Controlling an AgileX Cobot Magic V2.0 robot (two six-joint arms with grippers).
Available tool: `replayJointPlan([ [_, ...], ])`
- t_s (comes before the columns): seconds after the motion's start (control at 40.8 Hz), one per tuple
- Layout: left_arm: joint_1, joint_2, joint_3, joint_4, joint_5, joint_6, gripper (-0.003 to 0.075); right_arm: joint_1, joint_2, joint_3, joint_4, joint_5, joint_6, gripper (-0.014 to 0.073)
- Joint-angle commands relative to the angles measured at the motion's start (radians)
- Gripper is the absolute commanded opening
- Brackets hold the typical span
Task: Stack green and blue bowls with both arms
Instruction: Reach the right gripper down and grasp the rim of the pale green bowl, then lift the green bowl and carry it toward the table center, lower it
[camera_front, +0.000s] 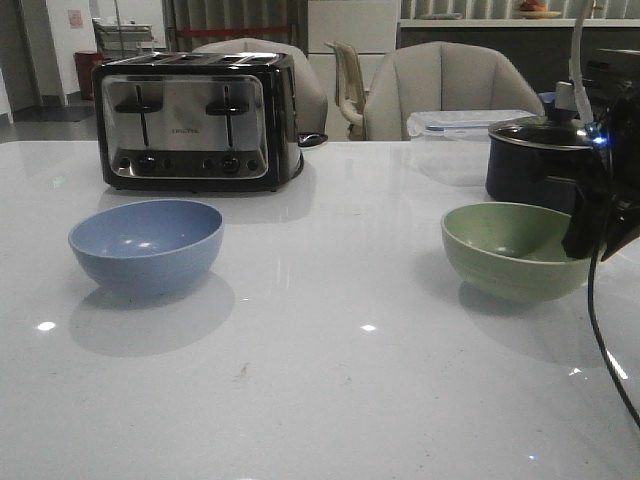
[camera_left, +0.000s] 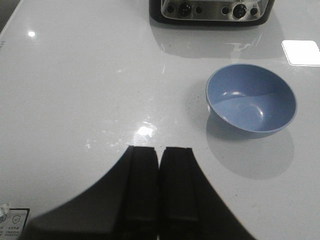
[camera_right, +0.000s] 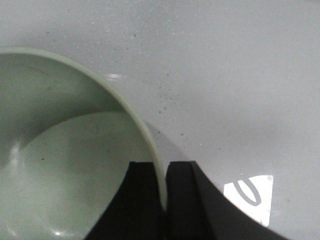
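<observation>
The blue bowl (camera_front: 146, 245) stands upright on the white table at the left; it also shows in the left wrist view (camera_left: 251, 98). The green bowl (camera_front: 515, 250) stands at the right. My right gripper (camera_front: 590, 238) is shut on the green bowl's right rim: in the right wrist view the rim (camera_right: 150, 142) runs between the two fingers, one inside the bowl (camera_right: 70, 165) and one outside, at the gripper (camera_right: 164, 172). My left gripper (camera_left: 160, 155) is shut and empty, well short of the blue bowl; it does not show in the front view.
A chrome and black toaster (camera_front: 195, 120) stands at the back left, behind the blue bowl. A dark lidded pot (camera_front: 530, 158) and a clear plastic box (camera_front: 460, 130) stand close behind the green bowl. A black cable (camera_front: 605, 340) hangs from the right arm.
</observation>
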Motion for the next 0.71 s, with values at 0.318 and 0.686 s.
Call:
replayJointPlan([
  [0.318,0.004,0.004,-0.030,-0.009,-0.088,-0.005,0.0101,0.104,-0.230,-0.028,0.004,0.050,-0.027,0.0034],
  [0.686,0.004,0.004,-0.030,-0.009,-0.088,-0.005,0.0101,0.389,-0.186,-0.024,0.008,0.075,-0.027,0.0034],
])
